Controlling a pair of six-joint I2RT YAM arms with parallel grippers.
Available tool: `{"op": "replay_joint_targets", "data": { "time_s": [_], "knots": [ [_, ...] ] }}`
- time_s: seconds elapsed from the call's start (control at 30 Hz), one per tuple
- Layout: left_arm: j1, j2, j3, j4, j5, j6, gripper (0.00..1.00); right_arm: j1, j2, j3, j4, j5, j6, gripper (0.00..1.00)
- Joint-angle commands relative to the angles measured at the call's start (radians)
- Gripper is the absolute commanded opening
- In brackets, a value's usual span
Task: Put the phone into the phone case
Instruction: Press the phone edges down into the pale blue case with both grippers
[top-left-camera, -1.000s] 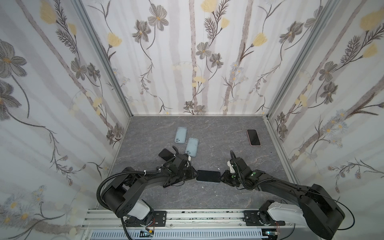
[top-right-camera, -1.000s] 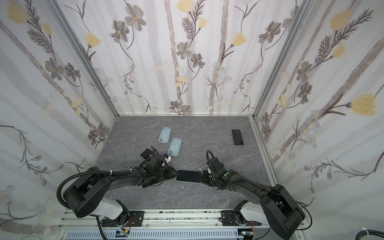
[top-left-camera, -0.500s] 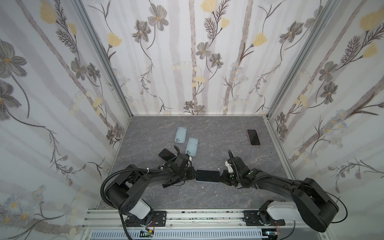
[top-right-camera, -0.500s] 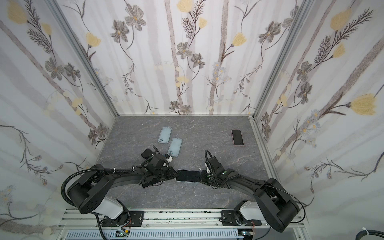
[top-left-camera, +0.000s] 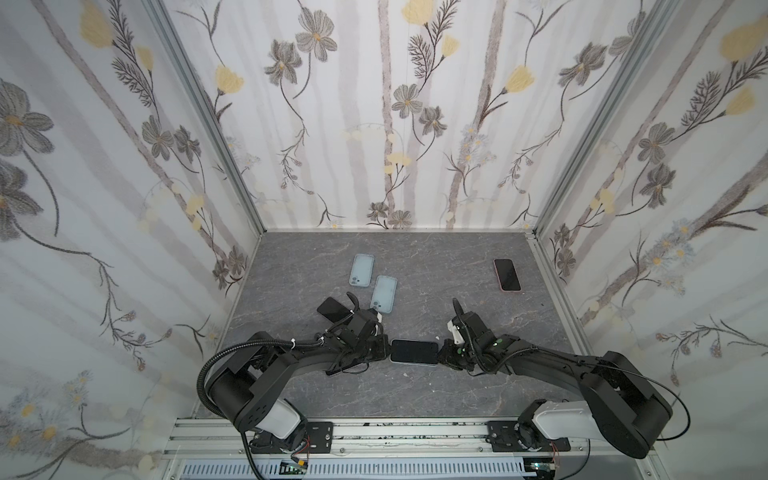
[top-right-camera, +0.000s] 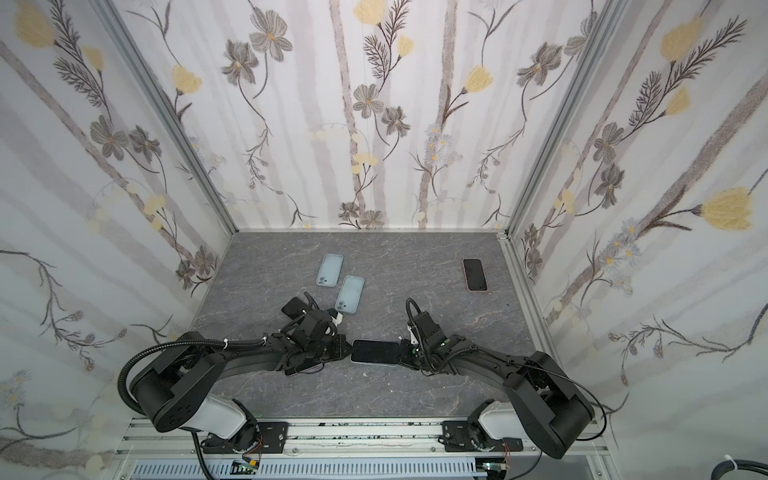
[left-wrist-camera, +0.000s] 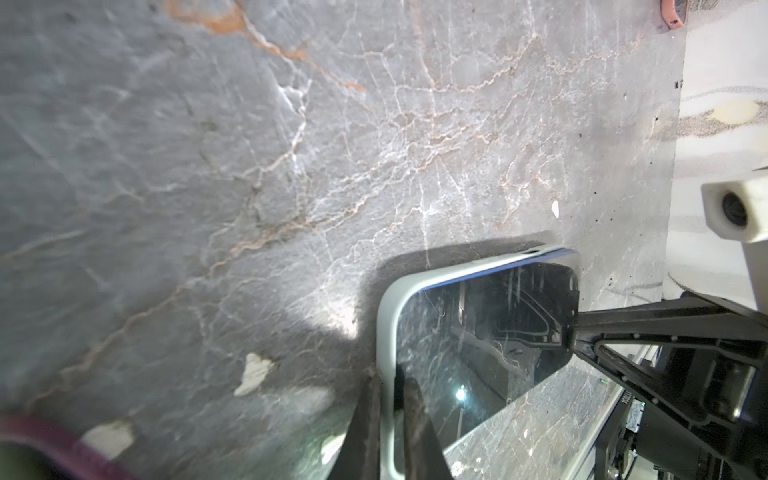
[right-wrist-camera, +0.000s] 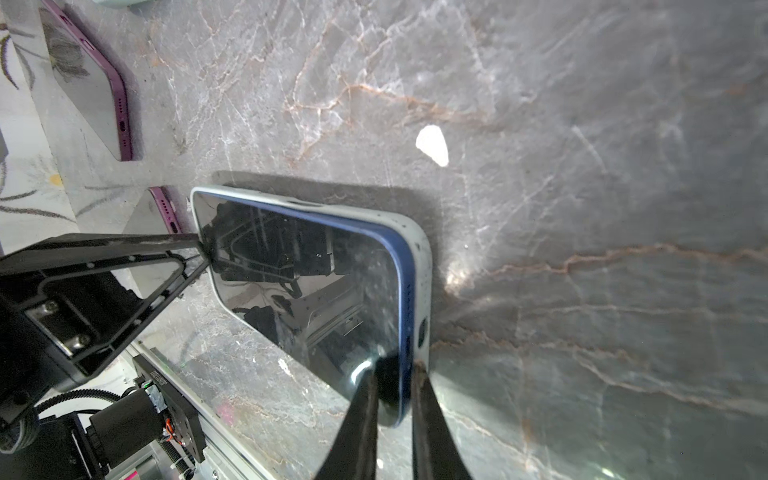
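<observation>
Just behind the left pincer (top-left-camera: 387, 352) a dark phone with a purple rim (top-left-camera: 332, 308) lies flat, with the arm's cable arching over its near corner. Beyond the same pincer, slightly to its right, two empty light-blue cases (top-left-camera: 362, 270) (top-left-camera: 384, 293) lie side by side, nearly touching.

The left pincer is closed narrow on the end wall of the pale case (left-wrist-camera: 384, 316). The blue phone (top-left-camera: 414, 351) lies screen-up in that case, directly between the two pincers and flat on the grey marbled surface (top-left-camera: 415, 399). A strip of its blue side shows above the case rim along one long edge.

The right pincer (top-left-camera: 441, 353) is pinched narrow over the opposite end, one finger on the glass and one outside the case wall. Well beyond it, toward the right wall, lies a pink-edged phone (top-left-camera: 507, 275).

Bare surface runs in front of both pincers up to the metal rail (top-left-camera: 395, 432). More lies between the light-blue cases and the pink-edged phone. The floral walls (top-left-camera: 415, 124) close in three sides.
</observation>
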Motion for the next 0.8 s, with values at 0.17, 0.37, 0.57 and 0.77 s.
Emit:
{"op": "replay_joint_targets", "data": {
  "time_s": [0.17,0.37,0.57,0.77],
  "knots": [
    [-0.003,-0.003,-0.015,-0.087,-0.052,0.023,0.1,0.006,-0.004,0.033,-0.119,0.046,-0.029,0.15],
    [-0.003,0.007,-0.01,-0.08,-0.046,0.026,0.09,0.007,-0.001,0.035,-0.132,0.047,-0.035,0.1],
    [-0.003,0.016,-0.007,-0.071,-0.034,0.025,0.09,0.01,0.04,0.02,-0.125,0.039,-0.035,0.03],
    [-0.003,0.016,-0.01,-0.068,-0.032,0.024,0.09,0.02,0.099,0.02,-0.168,0.069,-0.046,0.02]
  ]
}}
